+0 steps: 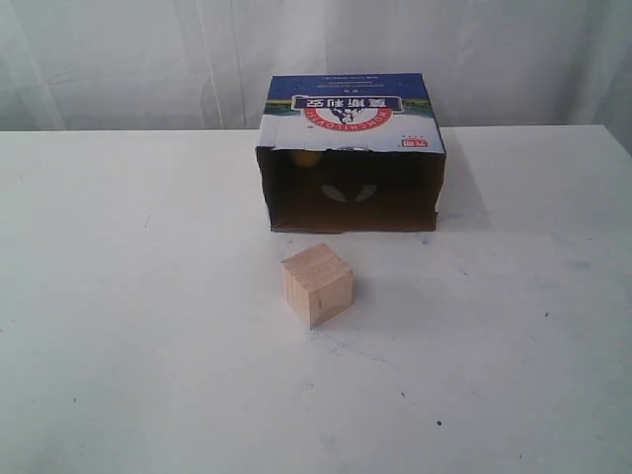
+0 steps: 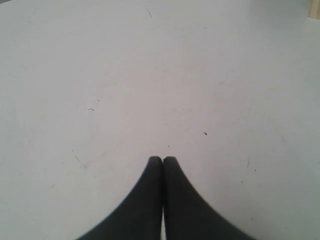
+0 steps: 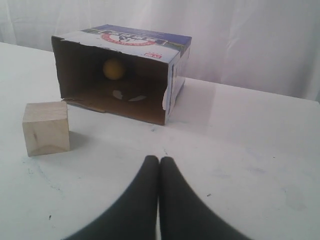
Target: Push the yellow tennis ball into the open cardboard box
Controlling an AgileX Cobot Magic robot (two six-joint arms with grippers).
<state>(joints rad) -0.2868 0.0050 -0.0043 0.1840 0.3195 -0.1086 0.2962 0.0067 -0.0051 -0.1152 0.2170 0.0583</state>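
The small fuzzy yellow tennis ball (image 3: 114, 69) is sitting deep inside the large brown open cardboard box (image 1: 351, 123), upper centre of the exterior view. A pale wooden cube (image 1: 316, 284) is standing on the white table (image 1: 118, 346) just before the opening. The left gripper (image 2: 162, 159) and right gripper (image 3: 159, 159) are pressing their black fingers together, clenched on nothing, well apart from the ball.

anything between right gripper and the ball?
Right wrist view: only bare table between the right gripper and the box mouth; the ball sits inside. The cube stands aside.
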